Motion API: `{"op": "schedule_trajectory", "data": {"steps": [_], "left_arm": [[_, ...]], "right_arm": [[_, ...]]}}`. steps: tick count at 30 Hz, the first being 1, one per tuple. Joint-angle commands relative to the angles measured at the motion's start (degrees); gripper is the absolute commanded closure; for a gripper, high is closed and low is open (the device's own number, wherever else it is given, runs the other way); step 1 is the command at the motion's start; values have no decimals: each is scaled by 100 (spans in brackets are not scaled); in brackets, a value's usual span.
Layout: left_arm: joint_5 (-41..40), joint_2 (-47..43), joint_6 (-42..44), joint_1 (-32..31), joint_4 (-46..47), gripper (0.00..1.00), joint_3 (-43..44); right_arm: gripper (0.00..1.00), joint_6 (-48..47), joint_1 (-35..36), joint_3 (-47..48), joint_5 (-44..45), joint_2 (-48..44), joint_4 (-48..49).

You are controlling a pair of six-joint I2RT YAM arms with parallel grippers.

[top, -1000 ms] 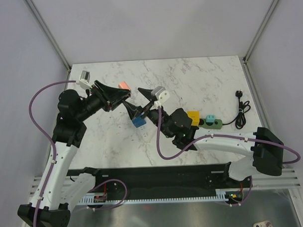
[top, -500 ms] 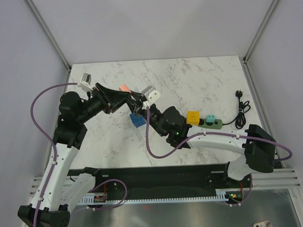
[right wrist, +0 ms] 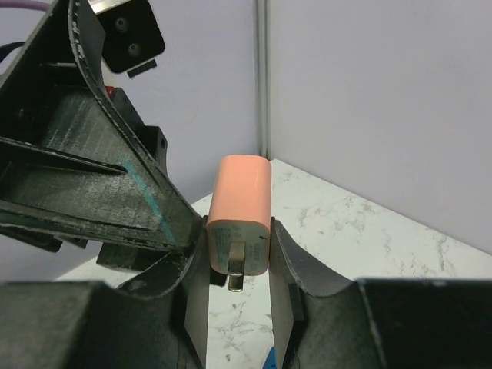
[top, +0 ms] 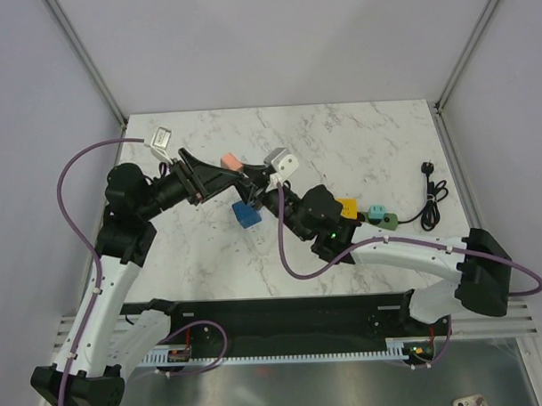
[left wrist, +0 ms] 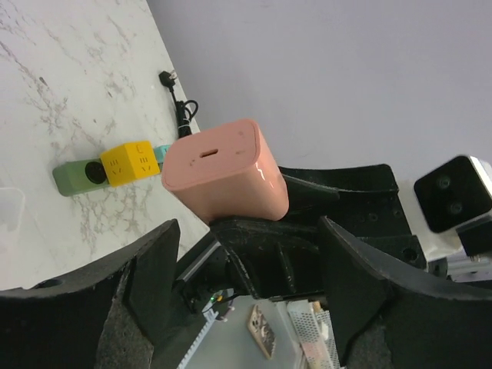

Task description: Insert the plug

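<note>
Right wrist view: records the pink plug (right wrist: 240, 201) clamped between the fingers of the right gripper (right wrist: 238, 234), prongs facing back toward the wrist, long axis along the fingers. Places it aloft over the tabletop (top: 358, 138), with the left gripper (left wrist: 250, 224) spread wide either side, not touching. Locates the green socket strip (top: 380, 220), yellow cube (top: 346, 207) partway along it, well apart on the right arm's side; judges turning the prongs downward necessary.

A salmon-pink rounded plastic charger block (top: 227, 160) is raised above the white marble-patterned worktop (top: 340, 138), with metal prongs showing at one end in the right wrist view. A small blue plastic cube (top: 247, 214) lies on the worktop close by. Further right, a dark green socket strip (top: 389, 221) carries a mint-green cube (top: 376, 212). Beside its far end lies a black plug with a thin black cord (top: 428, 197).
</note>
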Motion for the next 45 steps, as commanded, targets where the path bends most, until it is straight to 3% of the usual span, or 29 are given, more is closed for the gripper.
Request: {"op": "schedule_trajectory", "data": {"steps": [1,9,15,17,21,32,42,45], "left_arm": [[268,-2,1040,-2,-51,23,142],[452,235,2430,-10,-597,32,441],[1848,736,3405,-247,-553,37,731],[1886,859,3573,-536,-553,38,784],[1876,1044,3793,-915,-553,37,854],[2430,1238,3618,-951,-413,42,837],[2676,1062,3012,-977,350,43,398],[2659,1097,2836,-1012,484,50,327]], "right_arm": [[100,823,-288,-236,-537,-562,-600],[100,2371,-1379,-1361,-2277,-2171,-2049],[100,3179,-1862,-1608,-3796,-2725,-2544],[100,3556,-2012,-1582,-4358,-2691,-2535],[100,3996,-2100,-1731,-4712,-2725,-2114],[100,4709,-2171,-2179,-5056,-2682,-576],[100,5026,-2188,-2214,-5108,-2225,-109],[100,5140,-2188,-2258,-5091,-2120,58]]}}
